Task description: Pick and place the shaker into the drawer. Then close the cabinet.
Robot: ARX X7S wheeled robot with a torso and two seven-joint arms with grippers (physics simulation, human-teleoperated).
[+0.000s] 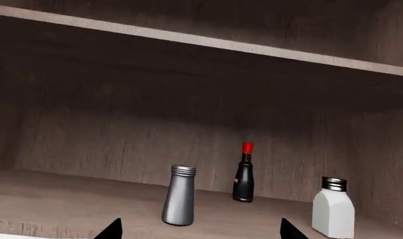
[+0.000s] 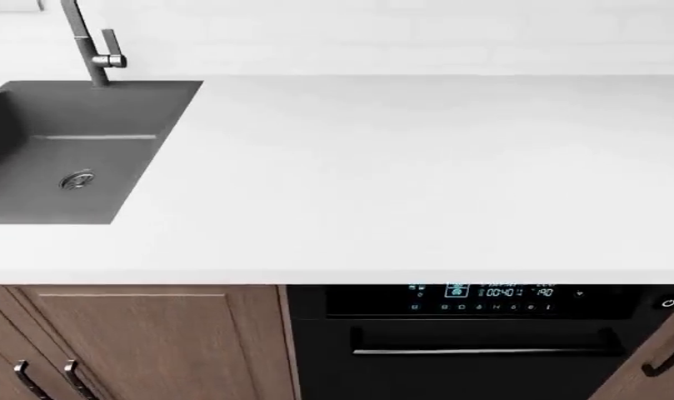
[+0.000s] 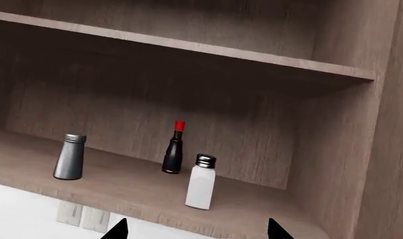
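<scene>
A grey metal shaker (image 1: pixel 179 195) with a ribbed cap stands upright on the lower shelf of an open wooden cabinet; it also shows in the right wrist view (image 3: pixel 69 157). A white shaker (image 1: pixel 333 208) with a dark cap stands to its right, also in the right wrist view (image 3: pixel 201 182). My left gripper (image 1: pixel 201 234) is open and empty, in front of the grey shaker, its fingertips (image 1: pixel 111 230) wide apart. My right gripper (image 3: pixel 196 233) is open and empty, below and in front of the white shaker. No drawer shows. Neither gripper shows in the head view.
A dark bottle (image 1: pixel 244 174) with a red cap stands behind and between the two shakers. An upper shelf (image 3: pixel 188 47) runs above. The cabinet's side wall (image 3: pixel 380 149) is at the right. Below are a white counter (image 2: pixel 426 167), a sink (image 2: pixel 14 208) and an oven (image 2: pixel 481 342).
</scene>
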